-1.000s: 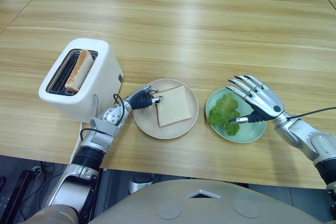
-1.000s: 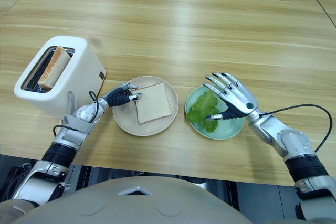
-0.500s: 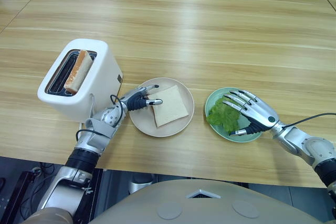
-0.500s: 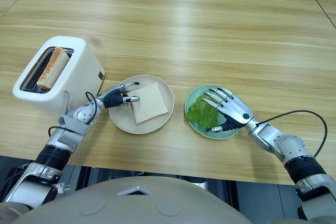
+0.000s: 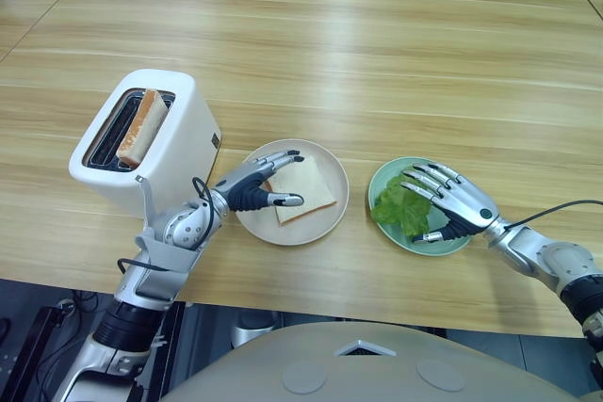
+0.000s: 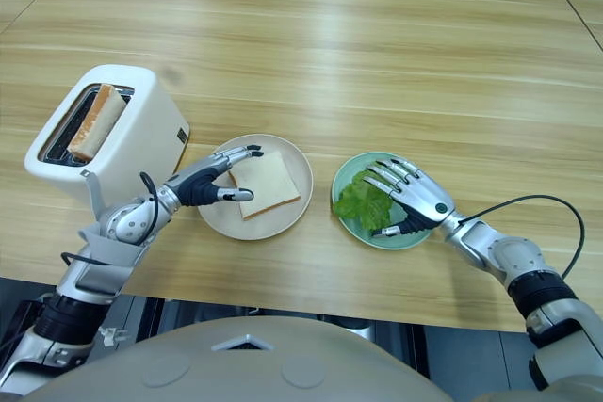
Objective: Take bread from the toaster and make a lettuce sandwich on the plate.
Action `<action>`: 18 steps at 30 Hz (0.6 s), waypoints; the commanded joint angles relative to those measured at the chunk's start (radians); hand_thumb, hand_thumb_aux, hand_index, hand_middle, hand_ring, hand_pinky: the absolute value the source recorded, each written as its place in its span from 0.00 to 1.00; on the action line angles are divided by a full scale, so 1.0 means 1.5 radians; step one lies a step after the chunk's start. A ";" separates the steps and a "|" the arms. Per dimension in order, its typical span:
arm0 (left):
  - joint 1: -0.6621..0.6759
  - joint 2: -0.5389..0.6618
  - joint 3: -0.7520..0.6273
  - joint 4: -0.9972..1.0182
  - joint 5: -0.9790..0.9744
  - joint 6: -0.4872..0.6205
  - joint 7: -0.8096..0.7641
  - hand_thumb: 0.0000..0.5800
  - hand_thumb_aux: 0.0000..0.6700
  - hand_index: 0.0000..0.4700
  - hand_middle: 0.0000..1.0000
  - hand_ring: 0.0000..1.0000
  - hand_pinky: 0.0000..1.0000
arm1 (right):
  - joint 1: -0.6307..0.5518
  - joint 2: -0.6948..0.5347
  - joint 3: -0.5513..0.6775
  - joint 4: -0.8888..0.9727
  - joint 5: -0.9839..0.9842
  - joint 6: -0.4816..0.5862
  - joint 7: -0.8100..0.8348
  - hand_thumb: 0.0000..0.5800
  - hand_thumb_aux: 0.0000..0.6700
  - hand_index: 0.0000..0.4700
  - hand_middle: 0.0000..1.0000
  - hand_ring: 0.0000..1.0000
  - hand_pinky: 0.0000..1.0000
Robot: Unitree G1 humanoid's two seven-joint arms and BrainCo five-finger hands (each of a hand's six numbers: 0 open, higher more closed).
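The left hand [image 5: 252, 190] and right hand [image 5: 460, 206] share one build: silver metallic shells over black palm and joint sections, with dark tips on the left fingers. The left wrist housing [image 5: 184, 225] is rounded, silver and dotted with small dark fasteners. A thin black cable [image 5: 200, 190] loops beside it. A second black cable [image 6: 525, 199] exits behind the right hand. The forearms are silver-grey segmented housings.

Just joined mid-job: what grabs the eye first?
At the left of the wooden table, a white boxy toaster holds a toasted bread slice in its slot. In the middle, the left hand hovers open at a square white bread slice on a round beige plate; at right, the right hand lies over green leafy lettuce on a green plate.
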 commanded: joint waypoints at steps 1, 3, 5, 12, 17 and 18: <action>0.019 0.002 -0.005 -0.055 -0.024 0.008 -0.028 0.00 0.00 0.00 0.00 0.00 0.00 | -0.010 0.004 0.019 0.013 -0.006 0.007 -0.006 0.36 0.20 0.20 0.00 0.00 0.00; 0.028 0.003 -0.001 -0.081 -0.032 0.010 -0.035 0.00 0.00 0.00 0.00 0.00 0.00 | -0.013 0.005 0.024 0.016 -0.005 0.008 -0.007 0.78 0.53 0.52 0.00 0.00 0.00; 0.037 0.003 0.001 -0.104 -0.042 0.014 -0.043 0.00 0.00 0.00 0.00 0.00 0.00 | -0.018 0.007 0.029 0.018 -0.002 0.010 -0.009 1.00 1.00 0.98 0.00 0.00 0.00; 0.037 0.001 -0.002 -0.119 -0.046 0.020 -0.051 0.00 0.00 0.00 0.00 0.00 0.00 | -0.027 0.019 0.040 0.031 0.009 0.006 -0.010 1.00 1.00 0.98 0.00 0.00 0.00; 0.033 -0.003 -0.007 -0.111 -0.039 0.019 -0.047 0.00 0.00 0.00 0.00 0.00 0.00 | -0.035 0.024 0.042 0.037 0.017 0.004 -0.018 1.00 1.00 0.98 0.00 0.00 0.00; 0.031 -0.005 -0.009 -0.106 -0.037 0.017 -0.045 0.00 0.00 0.00 0.00 0.00 0.00 | -0.037 0.025 0.042 0.038 0.019 0.004 -0.019 1.00 1.00 0.98 0.00 0.00 0.00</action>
